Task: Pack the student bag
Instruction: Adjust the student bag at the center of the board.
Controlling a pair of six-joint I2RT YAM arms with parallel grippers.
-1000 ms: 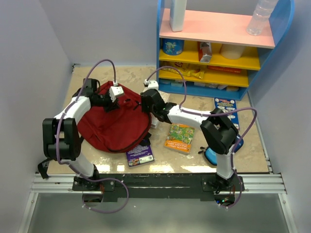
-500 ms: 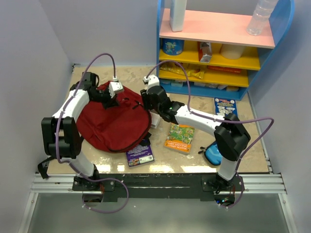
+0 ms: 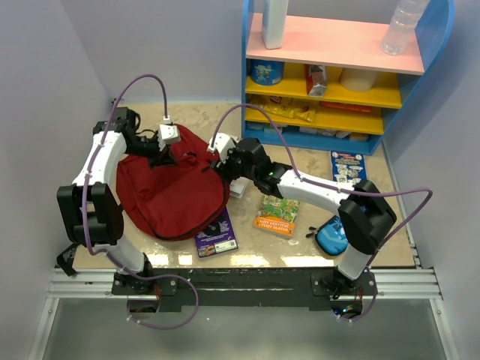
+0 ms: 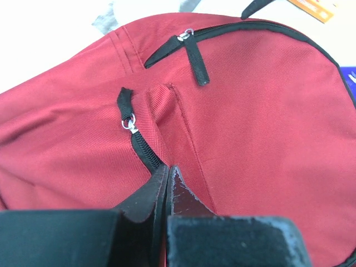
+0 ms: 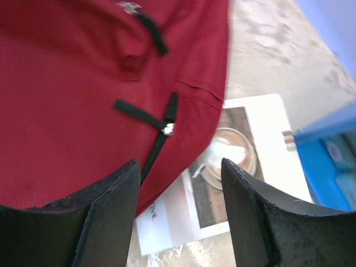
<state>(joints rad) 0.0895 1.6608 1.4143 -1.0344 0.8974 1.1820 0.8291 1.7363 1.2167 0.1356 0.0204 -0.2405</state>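
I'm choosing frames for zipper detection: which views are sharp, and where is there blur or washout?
Left wrist: bag weave and zippers crisp, its own fingers blurred, table washed out white. Right wrist: bag fairly sharp, book and far corner soft. Top external: evenly lit, glare on the table's near edge.

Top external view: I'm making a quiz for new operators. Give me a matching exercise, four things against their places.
Things:
1. backpack
2. blue pouch
3. clear bottle
4. green book

Places:
A. on the pink shelf
B. left half of the table
C. near right part of the table
D. middle of the table

Pairs: 1-B, 2-C, 3-A, 4-D.
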